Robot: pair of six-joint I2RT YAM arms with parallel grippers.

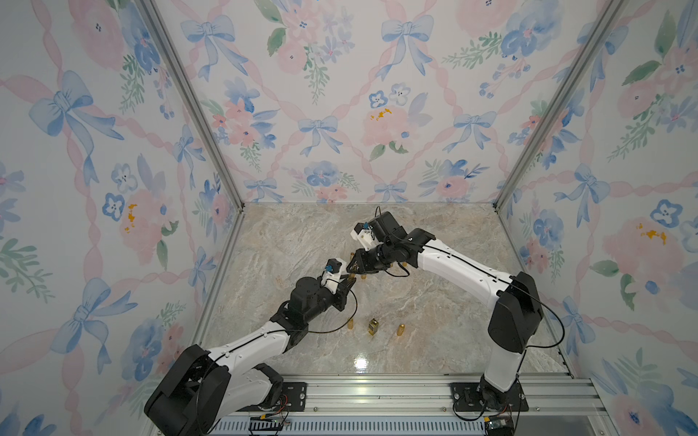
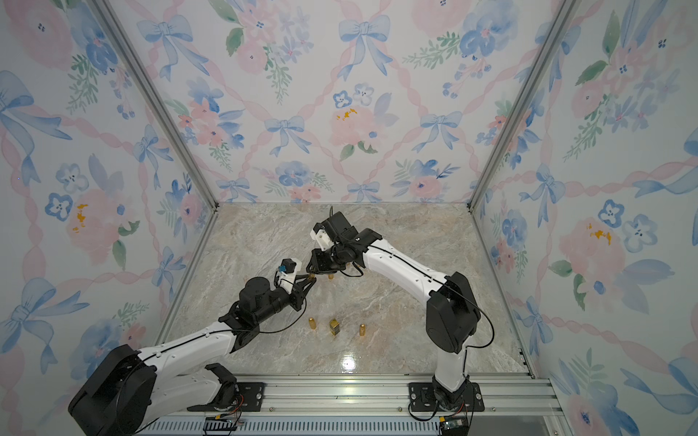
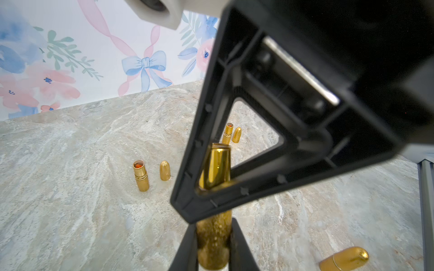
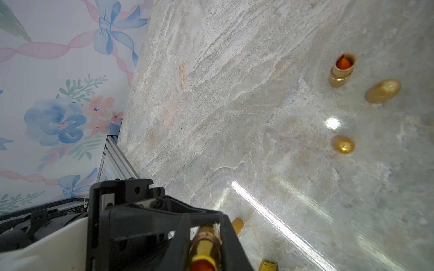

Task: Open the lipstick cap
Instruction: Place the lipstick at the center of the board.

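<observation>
Gold lipstick (image 3: pixel 215 169): held between both pincers near the middle of the marble worktop (image 1: pixel 434 302), a touch toward 11 o'clock in both top views.
Left pincer (image 3: pixel 212 225): I saw it clamped narrow on the glittery end, reaching in from 8 o'clock.
Right pincer (image 4: pixel 205 223): clamped narrow on the shiny end, reaching in from 2 o'clock.
Join: I could not tell whether the two ends had parted.
Row at 6 o'clock: rounded gold pieces (image 1: pixel 350 323) (image 1: pixel 400 329) stood either side of a square gold case (image 1: pixel 373 326).
Elsewhere on the worktop: an open lipstick (image 3: pixel 141 176) stood upright, a loose cap (image 3: pixel 164 170) just beside it.
</observation>
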